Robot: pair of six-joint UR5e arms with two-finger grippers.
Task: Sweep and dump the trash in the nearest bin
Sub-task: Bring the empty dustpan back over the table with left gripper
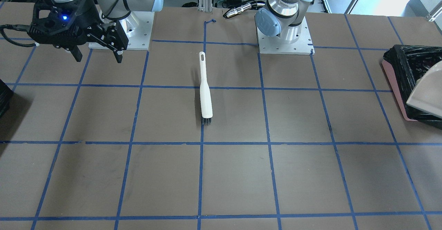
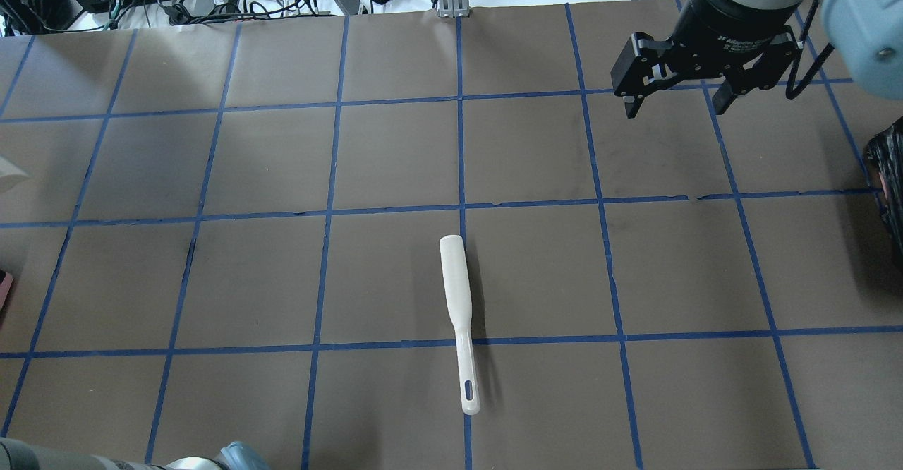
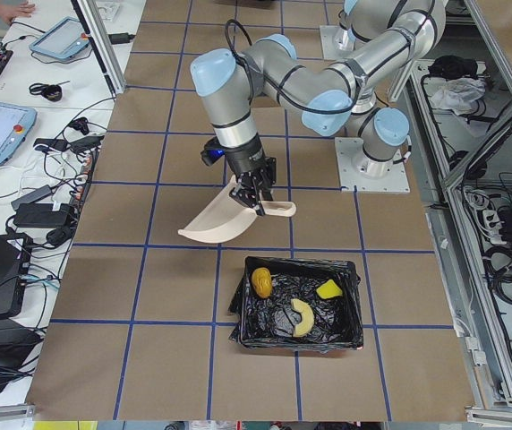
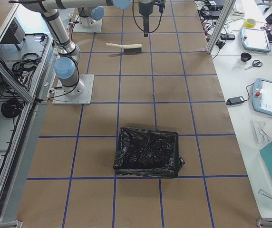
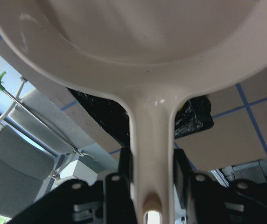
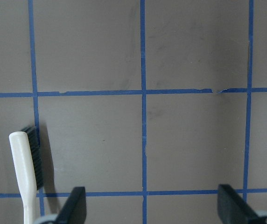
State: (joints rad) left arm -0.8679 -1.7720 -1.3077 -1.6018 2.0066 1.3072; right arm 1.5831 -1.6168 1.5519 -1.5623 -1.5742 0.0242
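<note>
The pink bin with a black bag (image 3: 296,333) holds all three trash pieces: the golden-brown lump (image 3: 262,281), the tan twist (image 3: 301,318) and the yellow-green cube (image 3: 329,288). The bin's pink side shows in the front-facing view (image 1: 393,81). My left gripper (image 5: 152,179) is shut on the handle of a cream dustpan (image 3: 220,219), held tilted in the air just beside the bin's rim. My right gripper (image 2: 674,106) is open and empty, hovering above the table away from a white brush (image 2: 458,315) that lies flat mid-table.
A second, plain black-bagged bin (image 4: 148,152) stands at the table's end on my right. The arm bases (image 1: 285,43) stand at the robot side of the table. Blue tape lines grid the brown table (image 1: 234,174).
</note>
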